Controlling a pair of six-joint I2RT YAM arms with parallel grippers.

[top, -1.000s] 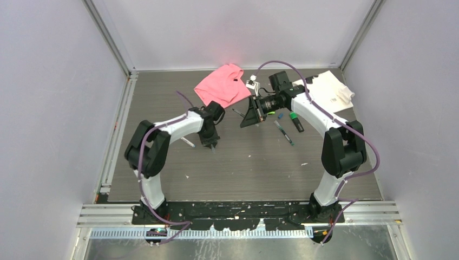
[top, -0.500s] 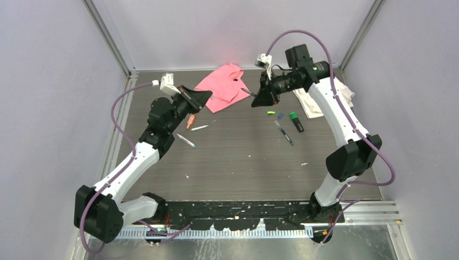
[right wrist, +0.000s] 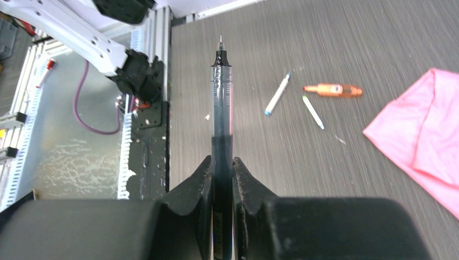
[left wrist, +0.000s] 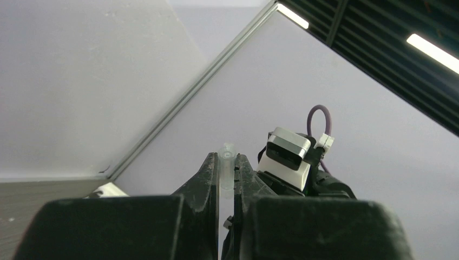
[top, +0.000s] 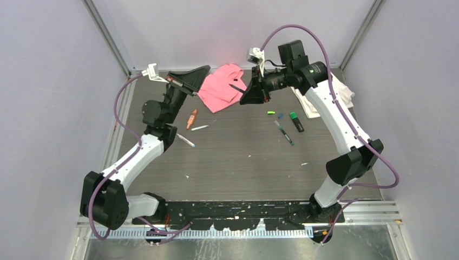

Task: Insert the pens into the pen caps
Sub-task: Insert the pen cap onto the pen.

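Note:
My left gripper (top: pixel 205 70) is raised over the back left of the table and is shut on a small clear pen cap (left wrist: pixel 226 158), whose open end pokes out past the fingertips (left wrist: pixel 212 165). My right gripper (top: pixel 246 91) is raised opposite it, above the pink cloth, shut on a dark pen (right wrist: pixel 221 103) whose bare tip (top: pixel 230 85) points toward the left gripper. A gap remains between pen tip and cap. On the table lie an orange pen (top: pixel 191 118), two white pens (top: pixel 199 128), a dark green pen (top: pixel 283 131), a black highlighter (top: pixel 295 121), a green cap (top: pixel 271 112) and a blue cap (top: pixel 280 115).
A pink cloth (top: pixel 219 86) lies at the back centre and a white cloth (top: pixel 316 100) at the back right, partly under the right arm. White specks are scattered on the dark tabletop. Enclosure walls stand close on three sides.
Both arms have lifted off the table. The left gripper rose higher with the cap, and the right gripper also rose with the pen.

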